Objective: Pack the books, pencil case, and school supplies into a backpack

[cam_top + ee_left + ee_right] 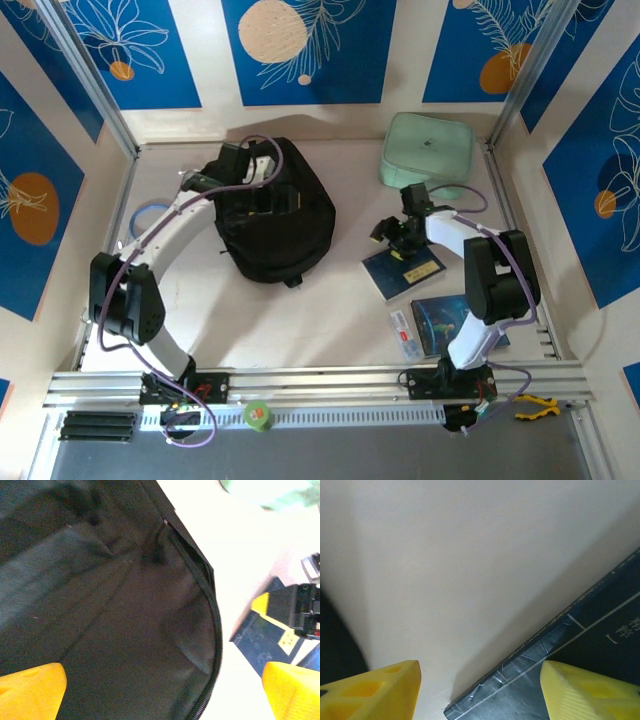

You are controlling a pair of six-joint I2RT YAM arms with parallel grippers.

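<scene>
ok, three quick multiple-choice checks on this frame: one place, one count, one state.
1. Where is the pencil case?
A) in the backpack
B) on the table beside the blue book
C) on the mint pouch

2. How many books lie on the table?
A) one
B) two
C) three

3. The left end effector is:
A) shut on a book
B) shut on a strap
C) open over the backpack

Answers:
1 B: in the top view the pencil case lies flat on the table just left of the blue book.
2 B: the navy book and the blue book lie there.
3 C: in the left wrist view its fingers stand wide apart, with backpack fabric below and nothing gripped.
</scene>
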